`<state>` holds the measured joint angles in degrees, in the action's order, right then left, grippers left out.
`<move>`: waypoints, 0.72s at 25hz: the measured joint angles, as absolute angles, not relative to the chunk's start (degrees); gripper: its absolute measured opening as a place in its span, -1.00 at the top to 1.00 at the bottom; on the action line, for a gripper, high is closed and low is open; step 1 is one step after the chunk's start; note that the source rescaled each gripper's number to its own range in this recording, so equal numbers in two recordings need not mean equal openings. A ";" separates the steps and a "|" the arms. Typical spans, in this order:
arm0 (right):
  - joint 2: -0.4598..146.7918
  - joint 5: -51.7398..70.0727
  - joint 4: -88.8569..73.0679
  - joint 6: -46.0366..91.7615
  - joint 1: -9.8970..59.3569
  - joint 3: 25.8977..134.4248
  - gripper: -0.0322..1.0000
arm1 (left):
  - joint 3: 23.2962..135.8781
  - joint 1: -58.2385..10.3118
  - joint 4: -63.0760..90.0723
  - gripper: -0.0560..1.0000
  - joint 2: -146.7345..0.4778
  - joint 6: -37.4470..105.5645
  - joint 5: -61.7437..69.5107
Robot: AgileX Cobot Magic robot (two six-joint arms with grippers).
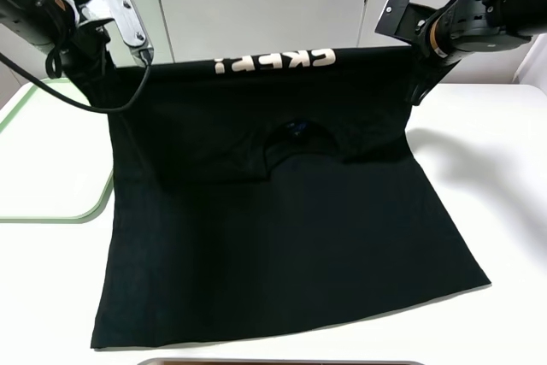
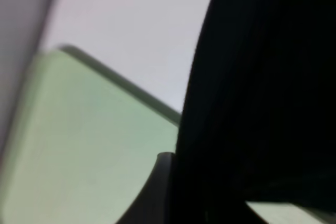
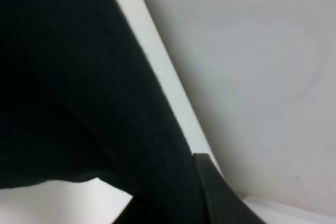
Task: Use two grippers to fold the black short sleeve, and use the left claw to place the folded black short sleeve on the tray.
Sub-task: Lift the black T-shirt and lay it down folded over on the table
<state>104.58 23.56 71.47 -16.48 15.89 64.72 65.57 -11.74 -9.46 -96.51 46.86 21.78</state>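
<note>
The black short sleeve (image 1: 282, 237) sits right beside the tray (image 1: 51, 168) on the white bench (image 1: 487, 160). The tray is pale green. The shirt's edge on that side reaches the tray's rim. The rest of the shirt spreads away from the tray.

The bottom half of the shirt lies flat on the bench. The top half is lifted up and bent over. The pink letters (image 1: 275, 61) run along the top fold and look upside down. The neck hole with its small blue label (image 1: 297, 128) shows in the middle of the shirt.

The left pincer (image 1: 101, 64) is closed on the top corner of the shirt that is next to the tray. A black cable (image 1: 85, 104) hangs from that arm in a loop over the tray. The right pincer (image 1: 416, 70) is closed on the other top corner, well apart from the tray. The cloth is pulled straight between the two pincers.

In the left wrist view, a dark finger (image 2: 160, 182) presses against the black cloth, with the green tray beside it. In the right wrist view, a dark finger (image 3: 220, 198) presses against the cloth too, with the white bench beside it.
</note>
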 joint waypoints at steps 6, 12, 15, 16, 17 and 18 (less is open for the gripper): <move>104.58 24.44 72.56 -13.97 15.70 64.76 0.92 | 65.57 -11.87 -9.79 0.86 -96.52 47.15 21.91; 104.58 28.75 53.93 1.60 15.70 64.96 0.92 | 64.81 -12.04 -4.87 0.86 -96.52 49.97 28.15; 104.58 33.69 42.69 12.15 15.70 65.02 0.92 | 62.81 -12.04 -1.22 0.86 -96.52 55.37 32.64; 104.58 35.30 39.06 15.01 15.70 65.02 0.92 | 62.04 -12.04 0.00 0.86 -96.52 57.74 35.05; 104.58 37.76 35.27 17.47 15.70 65.02 0.92 | 61.36 -12.04 0.82 0.87 -96.52 59.30 37.06; 104.53 39.57 32.86 19.23 15.70 65.02 0.92 | 60.77 -12.04 1.60 0.87 -96.52 61.00 38.64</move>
